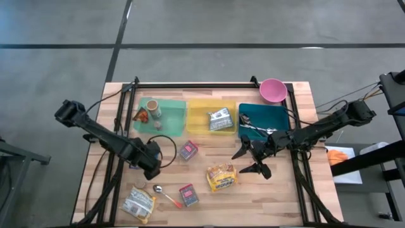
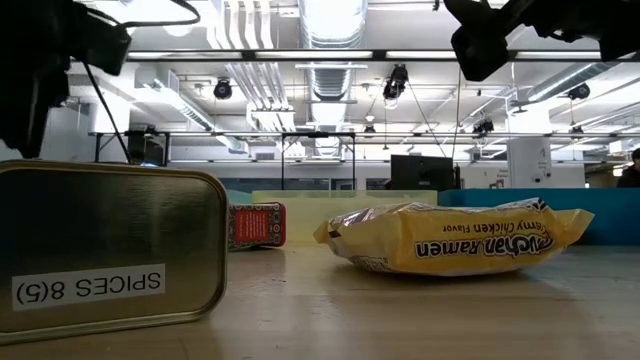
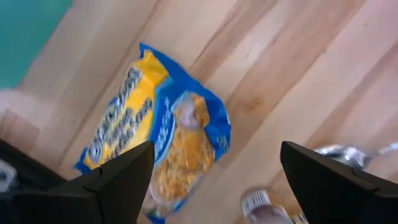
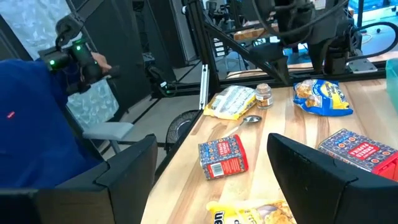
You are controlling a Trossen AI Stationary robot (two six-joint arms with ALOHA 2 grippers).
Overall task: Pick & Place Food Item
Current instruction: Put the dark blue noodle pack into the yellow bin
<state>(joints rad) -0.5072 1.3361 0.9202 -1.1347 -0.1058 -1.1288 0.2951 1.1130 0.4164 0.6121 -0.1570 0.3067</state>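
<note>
A blue and yellow snack packet lies flat on the wooden table, straight below my left gripper. That gripper points down, open, above the packet with one finger over it and the other over bare table beside it, and touches nothing. In the high view my left gripper hides the packet. The right wrist view shows the packet under the left arm. My right gripper hangs open and level above the table's right half, near a yellow ramen pack, with nothing between its fingers.
Green, yellow and teal trays line the far side, with a pink bowl behind them. Two red boxes, a spoon, a silvery packet and a small jar lie on the table. A person in blue stands beyond the near edge.
</note>
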